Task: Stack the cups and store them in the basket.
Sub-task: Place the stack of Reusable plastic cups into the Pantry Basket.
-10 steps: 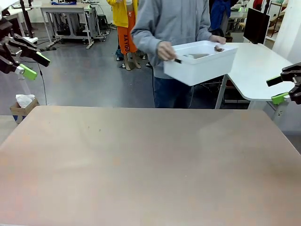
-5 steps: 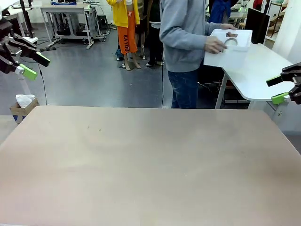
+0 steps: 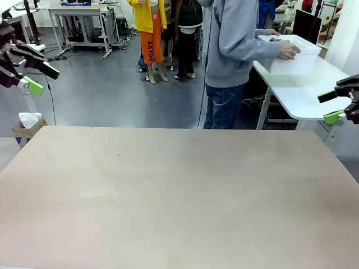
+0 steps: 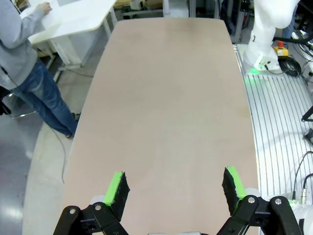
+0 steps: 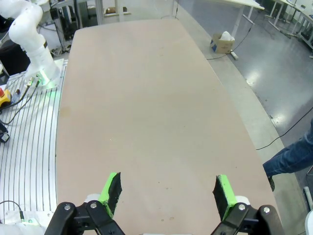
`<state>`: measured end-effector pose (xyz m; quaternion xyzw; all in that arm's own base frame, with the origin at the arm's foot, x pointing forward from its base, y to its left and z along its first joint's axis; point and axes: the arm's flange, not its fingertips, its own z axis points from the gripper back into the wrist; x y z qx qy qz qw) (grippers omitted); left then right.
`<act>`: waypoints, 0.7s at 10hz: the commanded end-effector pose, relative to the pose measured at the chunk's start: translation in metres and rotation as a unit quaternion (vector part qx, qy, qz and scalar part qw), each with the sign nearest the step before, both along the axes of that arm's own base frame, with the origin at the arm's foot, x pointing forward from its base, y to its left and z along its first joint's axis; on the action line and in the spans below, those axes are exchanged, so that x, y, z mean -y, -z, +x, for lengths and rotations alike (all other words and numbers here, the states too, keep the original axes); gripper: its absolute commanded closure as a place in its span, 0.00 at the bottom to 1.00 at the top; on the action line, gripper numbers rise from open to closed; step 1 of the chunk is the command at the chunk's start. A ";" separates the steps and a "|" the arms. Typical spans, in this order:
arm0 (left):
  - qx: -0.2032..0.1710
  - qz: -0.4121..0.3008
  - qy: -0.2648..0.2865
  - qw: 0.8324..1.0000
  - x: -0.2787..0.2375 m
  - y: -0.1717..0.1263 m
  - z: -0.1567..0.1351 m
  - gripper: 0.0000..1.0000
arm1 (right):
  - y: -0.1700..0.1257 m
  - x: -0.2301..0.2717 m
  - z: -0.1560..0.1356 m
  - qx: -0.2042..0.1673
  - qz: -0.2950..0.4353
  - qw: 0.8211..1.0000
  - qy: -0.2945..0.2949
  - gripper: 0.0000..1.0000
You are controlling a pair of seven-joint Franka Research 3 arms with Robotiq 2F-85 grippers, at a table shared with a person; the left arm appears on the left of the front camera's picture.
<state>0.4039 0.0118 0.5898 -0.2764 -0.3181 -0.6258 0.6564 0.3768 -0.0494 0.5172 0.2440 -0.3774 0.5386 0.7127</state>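
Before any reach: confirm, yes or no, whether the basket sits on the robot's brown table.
No: the person's hand holds the basket on a white side table beyond the brown table.

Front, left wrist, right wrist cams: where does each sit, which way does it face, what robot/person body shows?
Front view: between the arms, facing across the table; left gripper, right gripper, both open; the person sets the basket on a white side table.
Left wrist view: above the table, looking down along it; open left gripper, person's legs.
Right wrist view: same, open right gripper.
Shared: the table, each wrist view also showing the other arm's base.
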 end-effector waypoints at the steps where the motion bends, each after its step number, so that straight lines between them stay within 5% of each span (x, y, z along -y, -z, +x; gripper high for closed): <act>1: 0.001 -0.002 0.002 1.000 0.001 -0.001 -0.001 0.00 | -0.002 -0.002 0.003 0.002 0.016 1.000 0.004 0.00; 7: 0.001 -0.002 0.002 1.000 0.001 -0.001 -0.001 0.00 | -0.002 -0.002 0.003 0.002 0.016 1.000 0.004 0.00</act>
